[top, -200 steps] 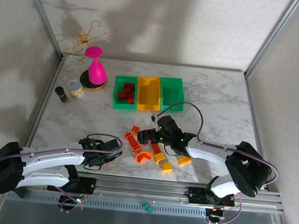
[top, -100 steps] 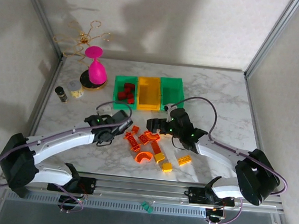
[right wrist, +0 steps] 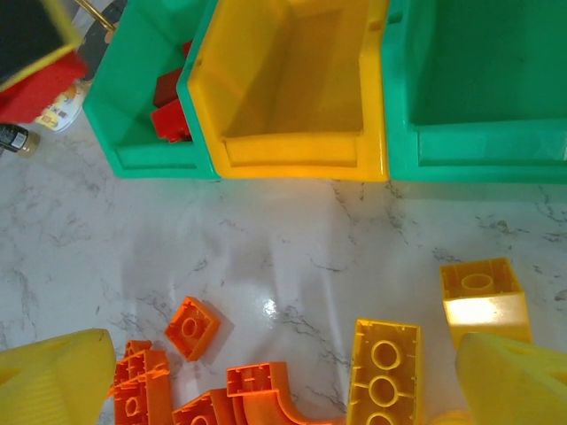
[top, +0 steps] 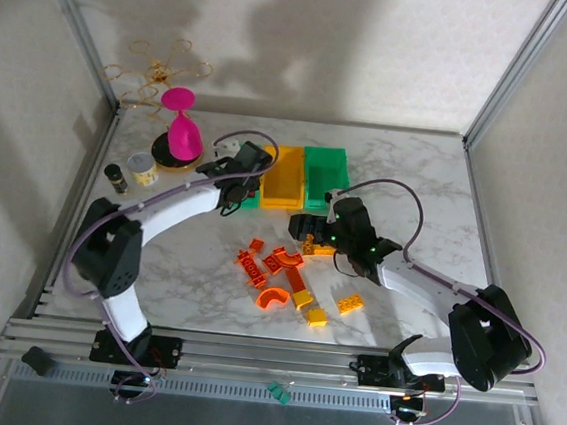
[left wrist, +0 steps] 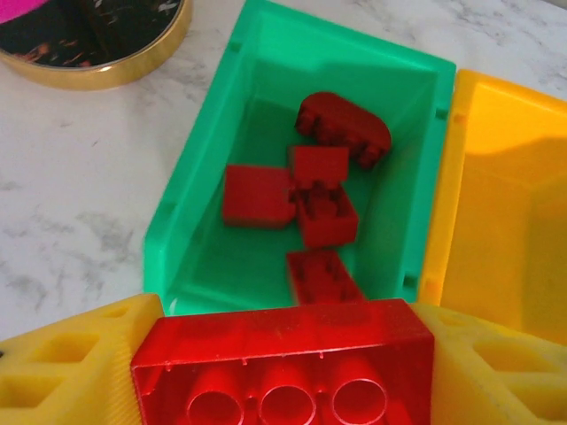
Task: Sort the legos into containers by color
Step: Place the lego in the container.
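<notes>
My left gripper [top: 241, 176] reaches over the left green bin [left wrist: 190, 190] and is shut on a red brick [left wrist: 283, 359] held between its yellow fingers [left wrist: 62, 363]. Several red bricks [left wrist: 323, 217] lie inside that bin. The yellow-orange bin [top: 282, 177] and the right green bin [top: 325, 174] stand beside it. My right gripper [top: 310, 233] hovers open just in front of the bins, over marble. Between its fingers [right wrist: 53, 381] lie orange bricks [right wrist: 192, 328], an orange arch [right wrist: 266, 394] and a long yellow brick [right wrist: 383, 372]. More orange and yellow bricks [top: 273, 297] are scattered nearer the front.
A pink hourglass-shaped object [top: 181, 134] on a gold-rimmed disc stands at the back left, with two small jars [top: 144, 169] beside it and a gold wire stand [top: 162, 65] behind. Metal frame posts [top: 507, 83] bound the table.
The left arm swung from the front left, past the brick pile, up to the left green bin, now holding a red brick. The right gripper moved from the pile back toward the bins.
</notes>
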Robot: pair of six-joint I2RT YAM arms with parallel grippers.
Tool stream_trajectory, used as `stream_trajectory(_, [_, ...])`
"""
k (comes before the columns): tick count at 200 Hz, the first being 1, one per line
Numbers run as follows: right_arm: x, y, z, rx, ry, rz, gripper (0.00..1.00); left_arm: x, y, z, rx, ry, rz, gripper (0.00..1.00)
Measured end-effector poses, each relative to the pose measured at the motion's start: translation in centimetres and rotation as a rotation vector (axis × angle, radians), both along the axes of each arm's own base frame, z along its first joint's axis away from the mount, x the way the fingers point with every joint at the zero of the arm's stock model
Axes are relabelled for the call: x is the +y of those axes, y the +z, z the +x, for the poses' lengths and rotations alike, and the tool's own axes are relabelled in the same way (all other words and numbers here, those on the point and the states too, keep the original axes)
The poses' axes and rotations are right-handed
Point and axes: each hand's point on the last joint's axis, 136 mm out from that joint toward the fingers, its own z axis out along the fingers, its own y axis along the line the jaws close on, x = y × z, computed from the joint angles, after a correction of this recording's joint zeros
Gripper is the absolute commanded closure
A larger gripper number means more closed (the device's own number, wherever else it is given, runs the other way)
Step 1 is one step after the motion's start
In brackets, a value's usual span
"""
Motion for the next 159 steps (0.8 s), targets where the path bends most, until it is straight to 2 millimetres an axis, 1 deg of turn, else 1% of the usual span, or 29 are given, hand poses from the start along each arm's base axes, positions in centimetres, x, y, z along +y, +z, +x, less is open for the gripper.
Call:
stream_trajectory(27, [0.1, 0.4, 0.2, -0.008, 0.0, 0.005, 0.01, -0.2, -1.7, 2.8, 0.016, 0.019, 0.022, 0.35])
stream_trajectory(49, [0.2, 0.6, 0.3, -0.013, -0.002, 0.008, 0.01, 0.0, -2.9, 4.0, 0.024, 0.033, 0.024, 0.33])
stream_trajectory(63, [0.2, 0.7, 0.3, -0.015, -0.002, 0.009, 0.02, 0.3, -3.6, 4.3, 0.036, 0.041, 0.028, 0.32])
stream_trajectory(78, [0.3, 0.9, 0.4, -0.017, -0.001, 0.009, 0.01, 0.6, -3.8, 4.3, 0.04, 0.047, 0.031, 0.3])
stream_trajectory(126, [0.6, 1.5, 0.9, -0.034, 0.006, 0.006, 0.01, 0.7, -3.6, 4.5, 0.035, 0.044, 0.032, 0.27])
stream_trajectory(159, [0.8, 1.8, 1.1, -0.043, 0.013, 0.0, 0.01, 0.8, -2.6, 4.5, 0.02, 0.036, 0.034, 0.24])
